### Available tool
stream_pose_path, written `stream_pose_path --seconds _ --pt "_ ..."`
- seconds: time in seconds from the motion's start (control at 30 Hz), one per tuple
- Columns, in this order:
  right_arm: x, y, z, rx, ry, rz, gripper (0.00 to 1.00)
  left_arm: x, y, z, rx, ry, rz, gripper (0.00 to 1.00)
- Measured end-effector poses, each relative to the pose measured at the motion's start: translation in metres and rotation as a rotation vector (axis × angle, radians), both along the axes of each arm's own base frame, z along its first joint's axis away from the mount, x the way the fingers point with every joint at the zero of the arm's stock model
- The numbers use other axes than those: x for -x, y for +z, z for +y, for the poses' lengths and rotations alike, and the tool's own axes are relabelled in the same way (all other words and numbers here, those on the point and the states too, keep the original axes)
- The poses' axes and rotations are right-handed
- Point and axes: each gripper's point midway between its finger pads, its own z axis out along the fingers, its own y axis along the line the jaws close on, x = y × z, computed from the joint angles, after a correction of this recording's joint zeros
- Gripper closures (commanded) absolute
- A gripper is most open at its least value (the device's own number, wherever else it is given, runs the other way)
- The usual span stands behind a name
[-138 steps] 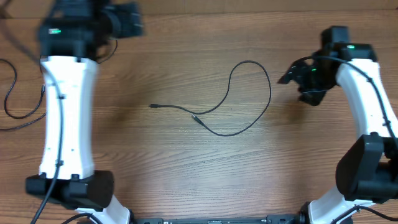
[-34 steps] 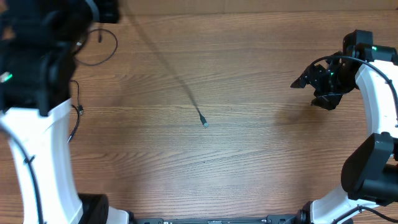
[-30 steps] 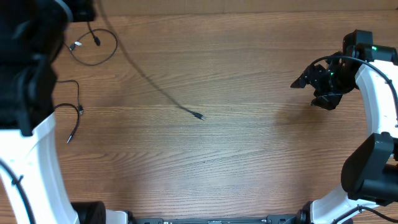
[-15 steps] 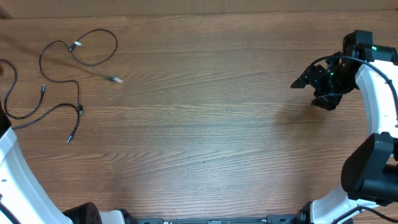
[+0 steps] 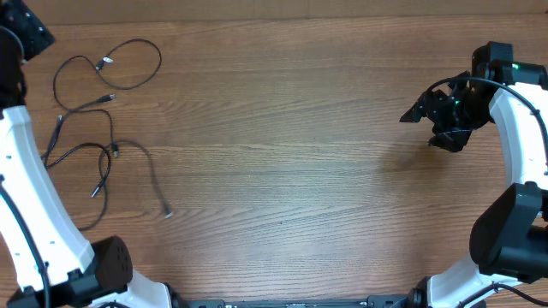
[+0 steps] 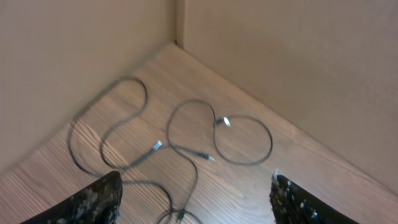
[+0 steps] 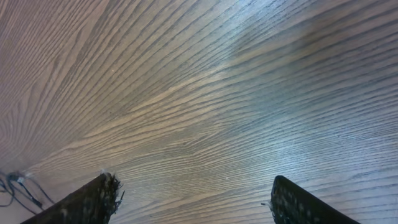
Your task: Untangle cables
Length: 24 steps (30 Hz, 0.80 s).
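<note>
The cables (image 5: 113,151) lie as several thin black strands at the table's far left. One forms a loop (image 5: 137,64) near the back, and another ends in a plug (image 5: 168,214) nearer the front. In the left wrist view they lie spread out on the wood, one with a metallic plug (image 6: 224,122). My left gripper (image 6: 196,179) is open and empty above them, and in the overhead view it is at the top left corner (image 5: 21,30). My right gripper (image 5: 432,115) hovers at the far right, open and empty (image 7: 193,180). A bit of cable (image 7: 12,185) shows at that view's left edge.
Beige walls meet in a corner (image 6: 177,25) just behind the cables. The left arm's white link (image 5: 34,180) runs along the left edge of the wooden table (image 5: 282,171). The right arm (image 5: 522,128) stands along the right edge.
My left gripper carried a cable from the table's middle to the far left and let it go. It now lies with the other strands. The right arm barely moved.
</note>
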Motion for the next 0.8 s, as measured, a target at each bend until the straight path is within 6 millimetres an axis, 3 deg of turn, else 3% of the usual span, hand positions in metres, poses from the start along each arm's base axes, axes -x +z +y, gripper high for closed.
stream_pose_path --seconds 0.1,0.23,0.37,0.47,0.57,0.6,0.67,0.8 --pt "0.000 0.000 0.000 0.000 0.010 -0.004 0.24 -0.006 -0.006 -0.004 0.037 -0.013 -0.005 0.25" --pt "0.001 0.003 0.009 -0.036 0.078 -0.027 0.23 -0.007 0.002 -0.020 0.085 -0.085 -0.047 0.25" --pt "0.003 0.009 0.024 -0.053 0.164 -0.048 0.20 -0.006 0.011 -0.047 0.150 -0.195 -0.084 0.24" --pt "0.001 0.027 0.040 -0.031 0.237 -0.103 0.15 -0.005 0.018 -0.074 0.195 -0.291 -0.106 0.24" --pt "0.003 0.068 0.058 0.017 0.306 -0.216 0.14 0.000 0.023 -0.101 0.236 -0.371 -0.115 0.20" --pt "0.006 0.086 0.064 0.031 0.326 -0.262 0.13 0.002 0.024 -0.110 0.253 -0.388 -0.115 0.00" --pt "0.015 0.127 0.072 0.064 0.355 -0.368 0.10 0.006 0.023 -0.122 0.280 -0.415 -0.104 0.00" --pt "0.039 0.181 0.074 0.109 0.369 -0.505 0.09 0.016 0.014 -0.140 0.326 -0.441 -0.056 0.00"
